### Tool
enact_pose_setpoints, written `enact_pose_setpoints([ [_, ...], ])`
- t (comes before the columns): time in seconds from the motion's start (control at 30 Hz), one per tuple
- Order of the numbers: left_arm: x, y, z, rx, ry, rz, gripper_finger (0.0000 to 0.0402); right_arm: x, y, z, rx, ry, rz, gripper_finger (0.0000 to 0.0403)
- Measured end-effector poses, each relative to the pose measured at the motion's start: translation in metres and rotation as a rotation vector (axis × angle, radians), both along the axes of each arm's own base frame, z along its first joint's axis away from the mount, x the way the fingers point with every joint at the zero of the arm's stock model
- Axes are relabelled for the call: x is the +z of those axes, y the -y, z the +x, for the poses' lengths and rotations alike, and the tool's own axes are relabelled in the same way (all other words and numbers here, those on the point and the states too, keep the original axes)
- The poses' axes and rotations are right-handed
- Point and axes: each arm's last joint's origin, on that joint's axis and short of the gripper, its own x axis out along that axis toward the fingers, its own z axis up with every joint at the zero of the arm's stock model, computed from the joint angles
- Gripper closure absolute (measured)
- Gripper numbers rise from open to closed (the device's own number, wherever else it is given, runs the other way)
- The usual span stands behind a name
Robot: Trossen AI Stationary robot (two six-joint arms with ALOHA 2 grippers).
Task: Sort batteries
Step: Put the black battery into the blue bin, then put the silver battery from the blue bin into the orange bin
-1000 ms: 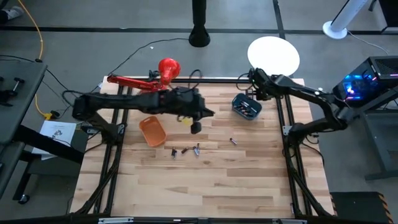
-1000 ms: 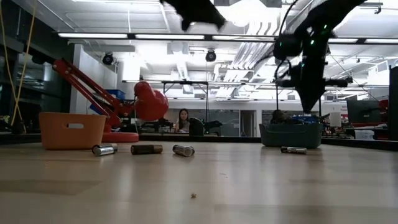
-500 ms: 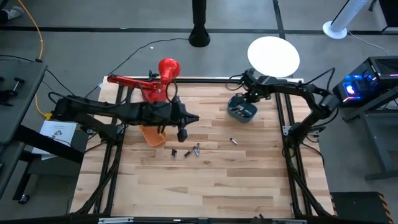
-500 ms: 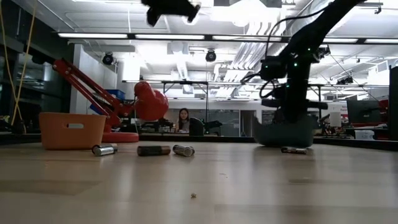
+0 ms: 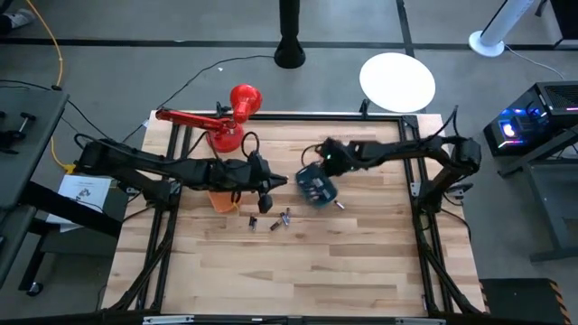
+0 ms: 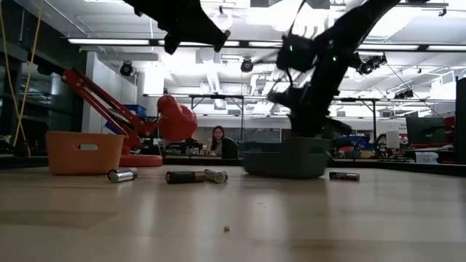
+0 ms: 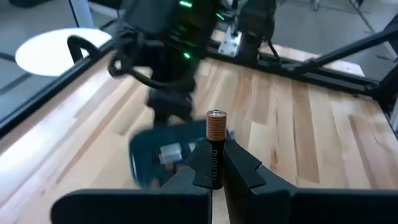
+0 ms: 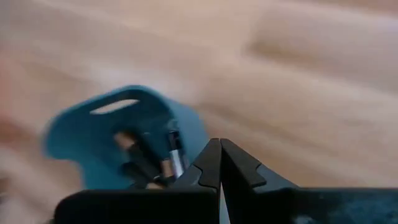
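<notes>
My left gripper (image 5: 265, 198) hangs above the table's middle, shut on a black battery with a copper end (image 7: 214, 146); it also shows high in the low view (image 6: 198, 30). Three loose batteries (image 5: 269, 219) lie just on the near side of it, and one more battery (image 5: 340, 205) lies to their right. In the low view these batteries (image 6: 182, 176) lie flat on the wood. My right gripper (image 5: 329, 162) is shut at the teal bin (image 5: 316, 188), which holds several batteries (image 8: 149, 163) and stands on the table (image 6: 284, 160). My left gripper pinches the battery's black body (image 7: 213, 167) between its two fingers. The battery lies along the fingers, and its copper end (image 7: 215, 122) sticks out past their tips. It is lifted clear of the table. My right gripper is shut on the teal bin's rim (image 8: 198, 144), coming slanting down from the table's far right. How the fingers meet the wall is hidden by the fingers themselves. The bin's bottom rests on the table.
An orange bin (image 5: 220, 194) stands left of the loose batteries, partly under my left arm, and shows at the left of the low view (image 6: 84, 151). A red desk lamp (image 5: 215, 122) sits at the far edge. The near half of the table is bare wood.
My right gripper has swept from the far right corner toward the table's middle and near side, sliding the teal bin along the table with it. My left gripper, still shut on the battery, has moved toward the left and a little down, over the loose batteries.
</notes>
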Motion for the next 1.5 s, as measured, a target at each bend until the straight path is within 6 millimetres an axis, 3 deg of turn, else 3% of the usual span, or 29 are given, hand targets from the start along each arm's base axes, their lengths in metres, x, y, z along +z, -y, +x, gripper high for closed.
enact_pose_setpoints([
  [0.13,-0.011,-0.005,0.010,-0.015,-0.020,0.018,0.0401,0.007,-0.021,0.015,0.012,0.128,-0.010,0.0403],
  [0.23,-0.028,-0.006,0.021,-0.049,-0.064,-0.001,0.0401,0.019,-0.030,0.015,0.001,0.177,-0.045,0.0403],
  [0.5,-0.080,-0.003,0.045,-0.090,-0.183,-0.037,0.0401,0.074,-0.035,-0.009,0.011,0.308,-0.159,0.0403],
  [0.67,-0.090,-0.005,0.055,-0.091,-0.145,-0.038,0.0395,0.103,-0.039,-0.026,0.051,0.390,-0.221,0.0403],
  [0.83,-0.094,-0.011,0.057,-0.106,-0.145,-0.068,0.0340,0.118,-0.050,-0.033,0.101,0.461,-0.229,0.0402],
  [1.0,-0.095,-0.014,0.057,-0.152,-0.157,-0.111,0.0263,0.111,-0.065,-0.025,0.207,0.460,-0.164,0.0402],
  [1.1,-0.089,-0.018,0.055,-0.154,-0.192,-0.146,0.0227,0.100,-0.076,-0.013,0.279,0.463,-0.115,0.0402],
  [1.2,-0.068,-0.025,0.041,-0.152,-0.255,-0.138,0.0207,0.089,-0.085,0.000,0.343,0.460,-0.073,0.0402],
  [1.33,-0.023,-0.039,0.007,-0.092,-0.208,-0.055,0.0204,0.083,-0.092,0.021,0.435,0.351,-0.071,0.0402],
  [1.5,0.034,-0.056,-0.047,0.059,0.026,0.018,0.0208,0.085,-0.093,0.051,0.566,0.071,-0.155,0.0401],
])
